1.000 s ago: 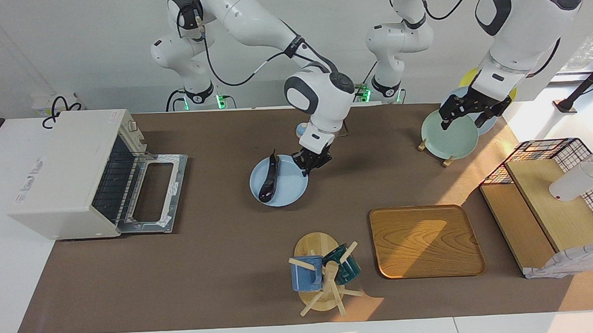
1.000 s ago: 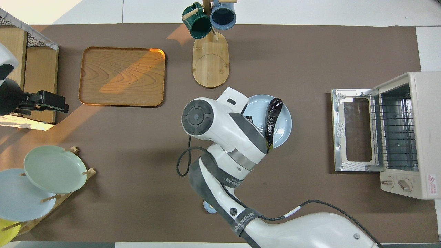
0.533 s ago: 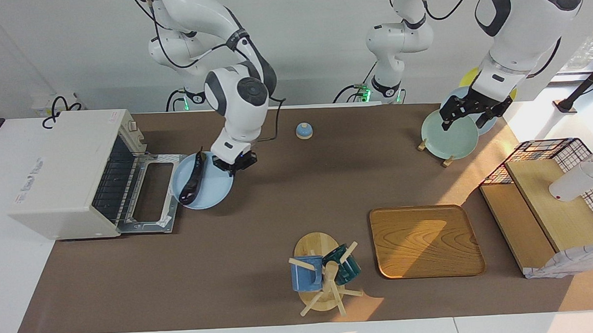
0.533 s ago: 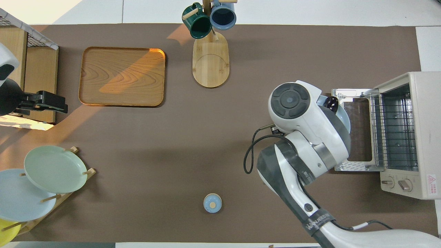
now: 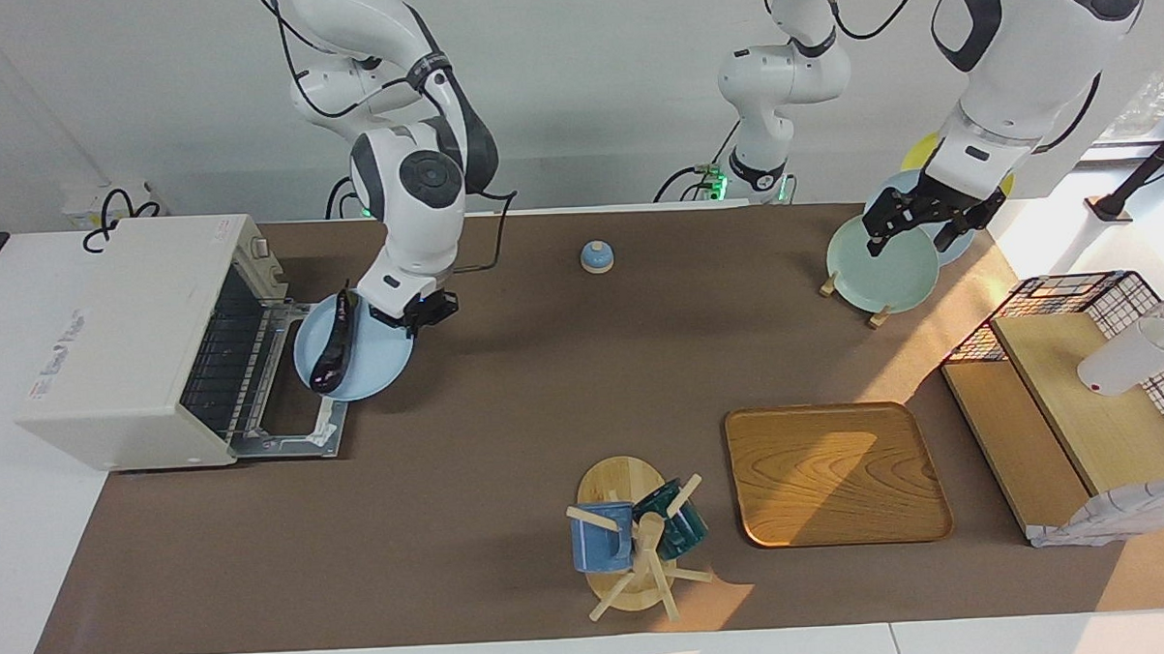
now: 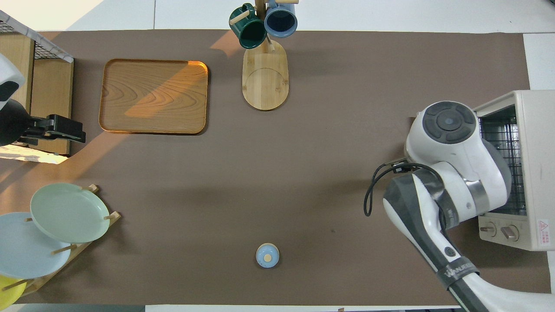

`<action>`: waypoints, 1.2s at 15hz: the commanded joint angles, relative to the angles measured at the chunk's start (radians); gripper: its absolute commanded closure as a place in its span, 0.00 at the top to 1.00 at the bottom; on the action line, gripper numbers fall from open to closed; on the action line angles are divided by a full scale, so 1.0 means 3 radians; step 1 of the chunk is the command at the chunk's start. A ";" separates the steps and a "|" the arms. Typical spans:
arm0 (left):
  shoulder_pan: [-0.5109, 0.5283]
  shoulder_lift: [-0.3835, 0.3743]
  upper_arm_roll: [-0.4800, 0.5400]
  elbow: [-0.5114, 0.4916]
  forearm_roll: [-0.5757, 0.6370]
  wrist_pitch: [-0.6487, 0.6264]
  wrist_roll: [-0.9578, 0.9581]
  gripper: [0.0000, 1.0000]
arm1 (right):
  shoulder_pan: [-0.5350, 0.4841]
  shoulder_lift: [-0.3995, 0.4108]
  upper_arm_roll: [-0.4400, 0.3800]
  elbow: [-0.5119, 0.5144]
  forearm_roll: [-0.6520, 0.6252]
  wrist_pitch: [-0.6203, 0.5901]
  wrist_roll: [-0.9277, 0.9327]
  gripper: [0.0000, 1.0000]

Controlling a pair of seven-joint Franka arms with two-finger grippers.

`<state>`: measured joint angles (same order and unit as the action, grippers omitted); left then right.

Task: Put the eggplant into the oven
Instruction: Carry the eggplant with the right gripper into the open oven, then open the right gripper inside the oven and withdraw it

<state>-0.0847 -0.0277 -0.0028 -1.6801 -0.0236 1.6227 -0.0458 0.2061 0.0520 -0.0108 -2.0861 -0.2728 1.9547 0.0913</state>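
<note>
The dark purple eggplant [image 5: 333, 343] lies on a light blue plate [image 5: 375, 361]. My right gripper [image 5: 414, 316] is shut on that plate's rim and holds it over the drop-down door [image 5: 290, 429] of the off-white oven [image 5: 122, 333], which stands open with its wire rack showing. In the overhead view the right arm's wrist hides the plate and eggplant, and only the oven [image 6: 535, 130] shows beside it. My left gripper [image 5: 912, 223] hangs open and holds nothing, near the plate rack at the left arm's end of the table.
A small blue knobbed lid [image 5: 596, 257] sits near the robots. A mug tree [image 5: 633, 543] with two mugs and a wooden tray [image 5: 834, 473] lie farther out. A green plate [image 5: 880, 263] stands in the rack, and a wire shelf [image 5: 1077, 368] is beside it.
My right gripper has carried the blue plate with the eggplant from the middle of the table to over the oven's open door. The left arm has not moved.
</note>
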 commanded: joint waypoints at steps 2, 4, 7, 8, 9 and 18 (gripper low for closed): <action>-0.0024 -0.0102 -0.0026 -0.0070 0.0079 -0.0112 0.0009 1.00 | -0.0323 -0.0153 0.0041 -0.0118 -0.0057 0.0081 -0.0411 0.00; -0.0035 -0.0102 -0.0026 -0.0070 0.0079 -0.0122 0.0009 1.00 | -0.0482 -0.0158 0.0046 -0.0179 -0.0052 0.0151 -0.0579 0.00; -0.0030 -0.0102 -0.0037 -0.0081 0.0073 -0.0117 0.0030 1.00 | -0.0727 -0.0168 0.0046 -0.0271 -0.0016 0.0264 -0.0820 0.00; -0.0030 -0.0102 -0.0037 -0.0081 0.0073 -0.0117 0.0030 1.00 | -0.0789 -0.0194 0.0046 -0.0352 -0.0006 0.0325 -0.0826 0.00; -0.0024 -0.0102 -0.0037 -0.0081 0.0073 -0.0117 0.0035 1.00 | -0.0794 -0.0214 0.0046 -0.0404 -0.0006 0.0387 -0.0826 0.00; -0.0030 -0.0102 -0.0042 -0.0076 0.0073 -0.0112 0.0009 1.00 | -0.0948 -0.0225 0.0046 -0.0496 0.0020 0.0500 -0.0943 0.00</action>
<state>-0.0868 -0.0364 -0.0168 -1.6830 -0.0235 1.5966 -0.0456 -0.0391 0.0054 -0.0096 -2.1919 -0.2728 2.0668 -0.1472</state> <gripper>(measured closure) 0.000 0.974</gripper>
